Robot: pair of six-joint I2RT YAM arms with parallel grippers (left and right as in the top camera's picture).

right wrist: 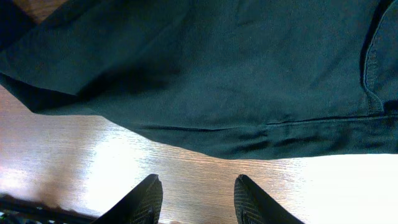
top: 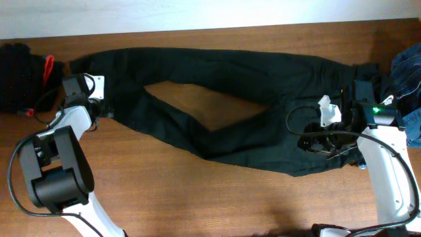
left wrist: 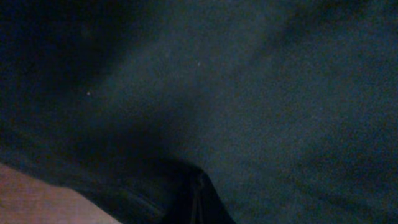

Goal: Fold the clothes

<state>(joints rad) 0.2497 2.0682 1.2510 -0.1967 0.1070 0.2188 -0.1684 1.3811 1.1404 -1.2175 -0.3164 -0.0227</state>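
Overhead: jeans [top: 217, 99] lie left-right along far edge; my left gripper [top: 100, 99] shut at cuff end, hold unconfirmed; right gripper [right wrist: 196, 186] parted, empty, beside waist.

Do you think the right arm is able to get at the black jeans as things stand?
Probably yes: its open tool hovers over the table, the black jeans just ahead, nothing between.

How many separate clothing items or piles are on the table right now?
3: black jeans spread across the middle; a dark bundle at the far left edge; blue denim at the far right edge, partly cut off. Either heap may hide more pieces.
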